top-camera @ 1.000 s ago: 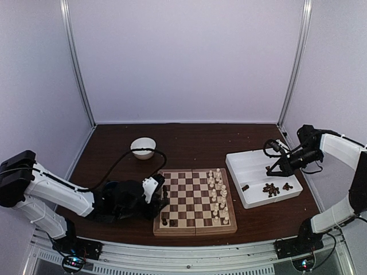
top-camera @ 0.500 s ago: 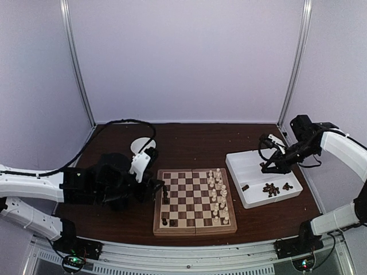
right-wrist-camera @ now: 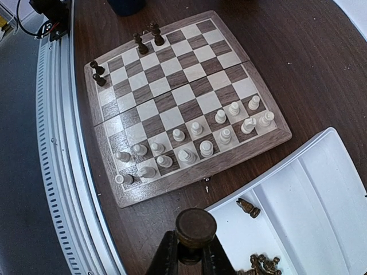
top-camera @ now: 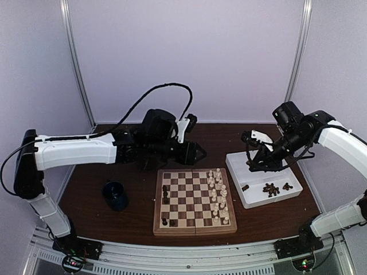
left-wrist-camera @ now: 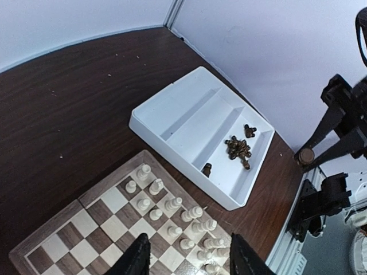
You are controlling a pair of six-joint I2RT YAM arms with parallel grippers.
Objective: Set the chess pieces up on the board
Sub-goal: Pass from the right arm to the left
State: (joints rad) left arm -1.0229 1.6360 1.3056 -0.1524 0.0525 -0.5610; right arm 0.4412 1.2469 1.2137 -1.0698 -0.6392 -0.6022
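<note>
The board (top-camera: 195,230) lies at the table's centre and also shows in the left wrist view (left-wrist-camera: 92,197) and the right wrist view (right-wrist-camera: 189,172). Cream chess pieces (top-camera: 218,195) fill its two right columns (right-wrist-camera: 195,140). A few dark chess pieces (top-camera: 165,193) stand at its left edge (right-wrist-camera: 146,39). My left gripper (top-camera: 199,153) hovers open and empty above the board's far edge (left-wrist-camera: 186,247). My right gripper (top-camera: 251,166) is shut on a dark chess piece (right-wrist-camera: 195,228), held above the tray's left rim. More dark pieces lie in the tray (top-camera: 270,189).
The white two-compartment tray (top-camera: 243,163) sits right of the board (left-wrist-camera: 172,114). A dark blue cup (top-camera: 116,195) stands left of the board. The left arm spans the back of the table. Metal rails run along the near edge.
My left arm rose from the board's left side and swung back and right, uncovering the blue cup and hiding the white bowl. My right gripper moved left over the tray's edge with its piece.
</note>
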